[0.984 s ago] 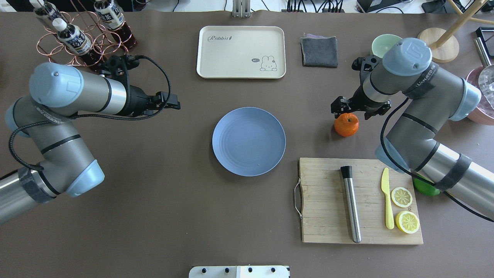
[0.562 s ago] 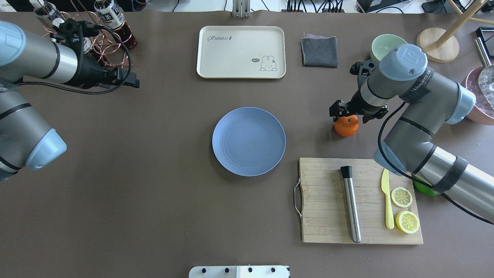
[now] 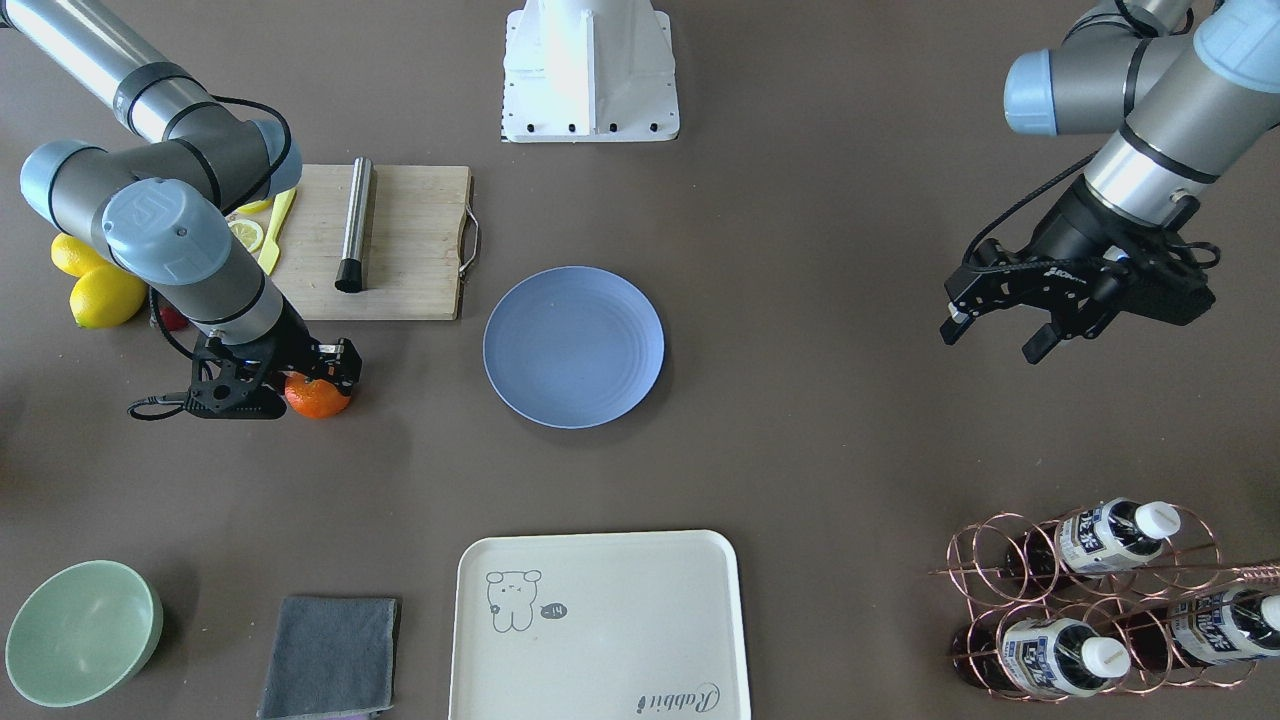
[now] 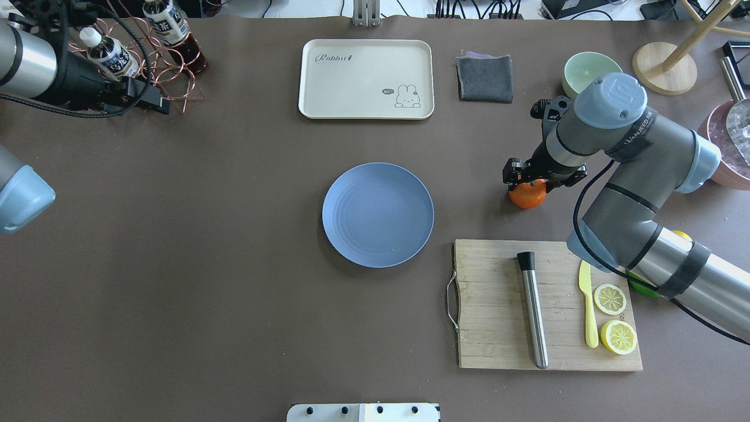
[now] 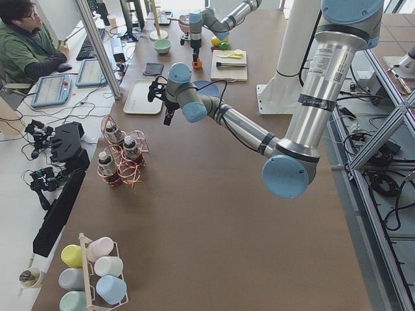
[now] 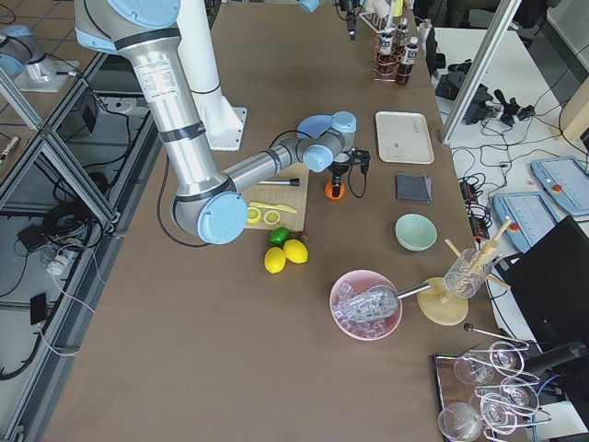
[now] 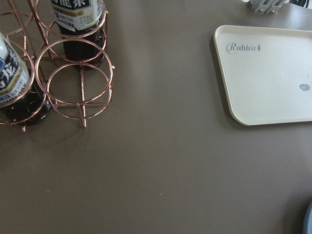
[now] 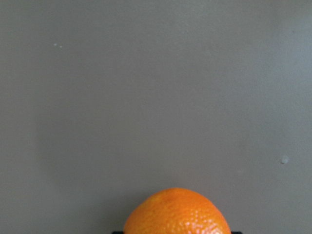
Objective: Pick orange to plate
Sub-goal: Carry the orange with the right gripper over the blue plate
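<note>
My right jaws are spread down around the orange [image 4: 527, 196], which sits on the counter [image 4: 234, 293] apart from the blue plate [image 4: 378, 215] and near the cutting board [image 4: 492, 305], while my left jaws hang spread above the counter near the bottle rack [image 3: 1075, 600].

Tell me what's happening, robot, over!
Right gripper straddling orange on table, grip unconfirmed. Left gripper open, empty, by bottle rack. Plate bare, nothing between it and orange.
</note>
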{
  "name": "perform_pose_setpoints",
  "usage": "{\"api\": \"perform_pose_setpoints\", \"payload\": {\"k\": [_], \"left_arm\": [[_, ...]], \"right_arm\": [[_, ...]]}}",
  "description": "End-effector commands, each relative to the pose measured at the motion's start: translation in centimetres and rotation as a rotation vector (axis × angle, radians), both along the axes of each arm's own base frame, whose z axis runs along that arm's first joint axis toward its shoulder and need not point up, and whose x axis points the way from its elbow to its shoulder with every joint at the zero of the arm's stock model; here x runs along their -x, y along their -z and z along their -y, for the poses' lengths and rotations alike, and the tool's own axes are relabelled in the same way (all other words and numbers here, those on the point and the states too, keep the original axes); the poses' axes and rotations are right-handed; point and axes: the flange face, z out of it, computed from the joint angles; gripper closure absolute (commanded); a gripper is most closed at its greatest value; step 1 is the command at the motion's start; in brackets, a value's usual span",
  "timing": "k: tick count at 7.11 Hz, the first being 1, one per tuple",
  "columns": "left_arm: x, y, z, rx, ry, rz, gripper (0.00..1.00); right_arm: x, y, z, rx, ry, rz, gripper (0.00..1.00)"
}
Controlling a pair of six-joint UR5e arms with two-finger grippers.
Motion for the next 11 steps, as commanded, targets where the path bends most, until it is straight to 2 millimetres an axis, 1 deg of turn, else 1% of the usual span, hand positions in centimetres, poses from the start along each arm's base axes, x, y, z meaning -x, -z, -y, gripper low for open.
{"api": "perform_pose_setpoints", "payload": {"k": [1, 2, 3, 4, 5, 6, 7, 8, 9, 10, 11], "left_arm": [[6.4, -3.1, 2.1, -0.057, -0.079, 0.037, 0.02], [9.1, -5.3, 2.0, -0.086, -0.122, 0.108, 0.02], [11.6, -8.1, 1.6, -0.122, -0.175, 0.180, 0.02], [14.0, -10.9, 1.1, -0.138, -0.218, 0.236, 0.02], [16.5, -13.0, 0.7, -0.078, -0.222, 0.267, 0.02], [19.4, -15.4, 0.1, -0.093, -0.243, 0.302, 0.02], [22.2, -18.2, -0.4, -0.105, -0.253, 0.346, 0.02], [23.9, -20.6, -1.5, -0.093, -0.259, 0.362, 0.02], [25.3, -22.2, -2.4, -0.068, -0.245, 0.361, 0.02], [25.9, -23.1, -3.1, -0.055, -0.239, 0.360, 0.02], [25.9, -23.3, -3.1, -0.062, -0.250, 0.365, 0.02]], "right_arm": [[-2.0, 6.4, -1.4, 0.002, 0.012, 0.040, 1.00], [-1.5, 9.8, -2.0, -0.003, 0.020, 0.042, 1.00], [1.0, 12.0, -3.4, -0.005, 0.031, 0.046, 1.00], [4.4, 14.5, -5.1, -0.017, 0.011, 0.048, 1.00], [8.1, 16.2, -7.4, -0.059, -0.001, 0.033, 1.00], [10.5, 18.2, -8.5, -0.072, 0.006, 0.043, 1.00], [12.7, 20.4, -8.0, -0.067, -0.002, 0.052, 1.00], [15.1, 21.2, -7.7, -0.081, -0.006, 0.032, 1.00], [16.7, 21.8, -7.4, -0.089, -0.008, 0.022, 1.00], [18.0, 21.8, -6.8, -0.083, -0.003, 0.005, 1.00], [19.3, 21.8, -6.3, -0.076, -0.007, -0.014, 1.00]]}}
